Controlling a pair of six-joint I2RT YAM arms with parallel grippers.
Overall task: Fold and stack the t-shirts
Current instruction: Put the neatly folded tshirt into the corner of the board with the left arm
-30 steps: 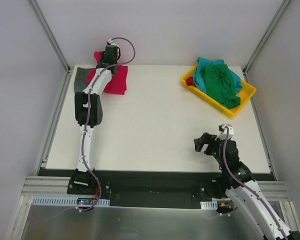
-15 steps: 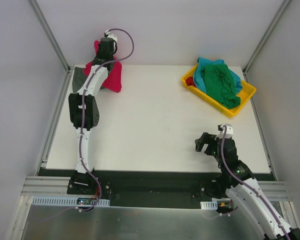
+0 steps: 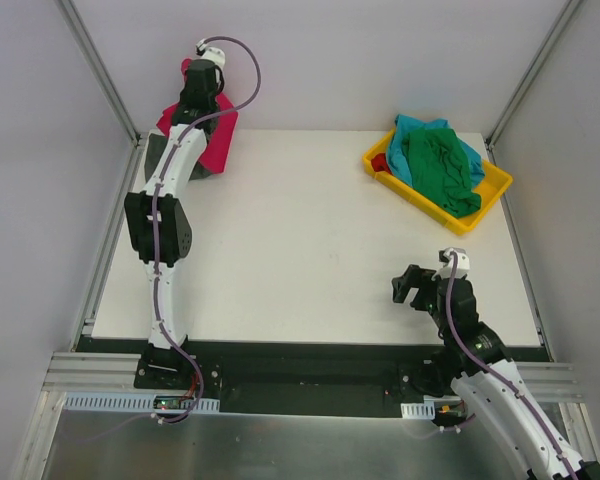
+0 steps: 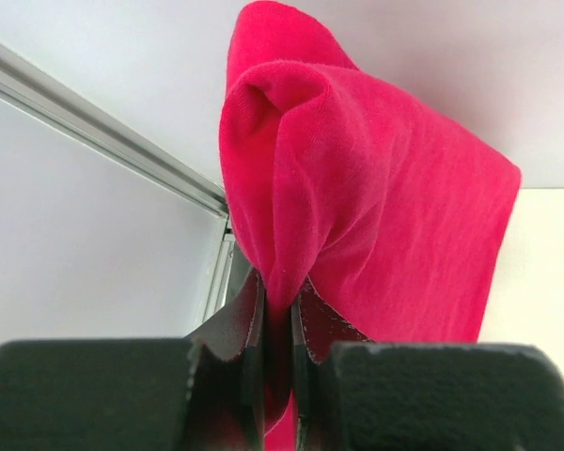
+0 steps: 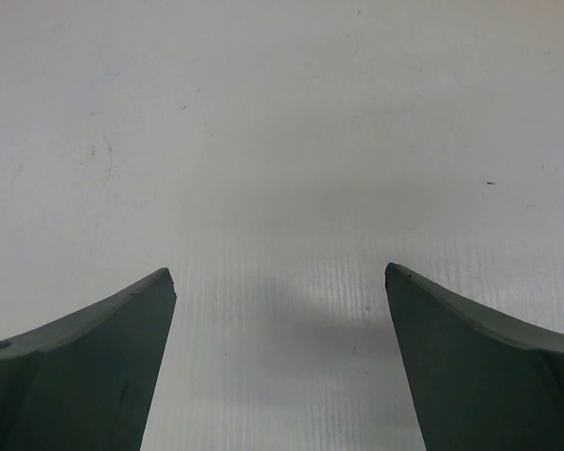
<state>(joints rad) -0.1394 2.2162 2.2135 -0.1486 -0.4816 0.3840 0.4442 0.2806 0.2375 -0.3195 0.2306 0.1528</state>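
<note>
My left gripper point(image 3: 194, 84) reaches over the table's far left corner and is shut on a fold of the crimson red t-shirt point(image 3: 216, 140), which hangs lifted from it. In the left wrist view the red cloth point(image 4: 385, 216) is pinched between the fingers of the left gripper point(image 4: 280, 293). Under it, a dark grey t-shirt point(image 3: 157, 152) lies at the corner, mostly hidden by the arm. A green t-shirt point(image 3: 440, 165) and a teal t-shirt point(image 3: 412, 130) are heaped in the yellow tray. My right gripper point(image 3: 412, 285) point(image 5: 280, 277) hovers open over bare table at the near right.
The yellow tray point(image 3: 498, 183) sits at the far right corner, with a small patch of red cloth point(image 3: 380, 162) at its left end. Metal frame posts and white walls close in the table's back and sides.
The left gripper has carried the red t-shirt back, left and upward, so less of it lies on the table. The right arm has barely moved.
</note>
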